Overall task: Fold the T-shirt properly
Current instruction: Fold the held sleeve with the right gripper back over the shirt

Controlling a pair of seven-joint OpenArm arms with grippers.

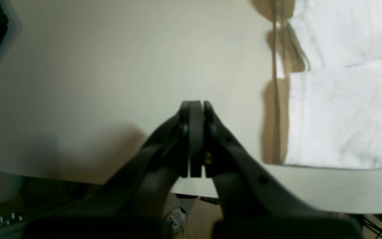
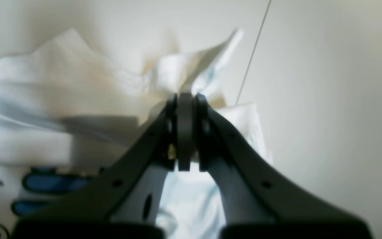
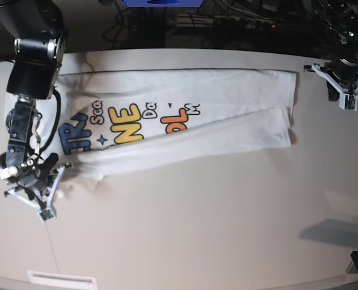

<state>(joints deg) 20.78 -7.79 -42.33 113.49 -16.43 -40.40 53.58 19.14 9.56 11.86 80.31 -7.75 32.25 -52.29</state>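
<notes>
One T-shirt [image 3: 185,121] is recorded, white and short-sleeved, laid lengthwise across the upper half of the table [image 3: 197,229], running from 9 o'clock to 2 o'clock in the base view. Its long lower edge is seen folded up over the body, so that the print is partly covered. One print is counted, in blue, yellow and orange letters with small blue stars, only partly readable.

Two grippers are counted. The right gripper [image 2: 186,99] is found at 8 o'clock in the base view, at the shirt's lower corner; its fingers are pressed together on a bunched peak of white cloth, which is lifted off the table. The left gripper [image 1: 196,106] is placed at 2 o'clock, off the shirt's far end, over bare table; its fingers are closed on nothing.
</notes>
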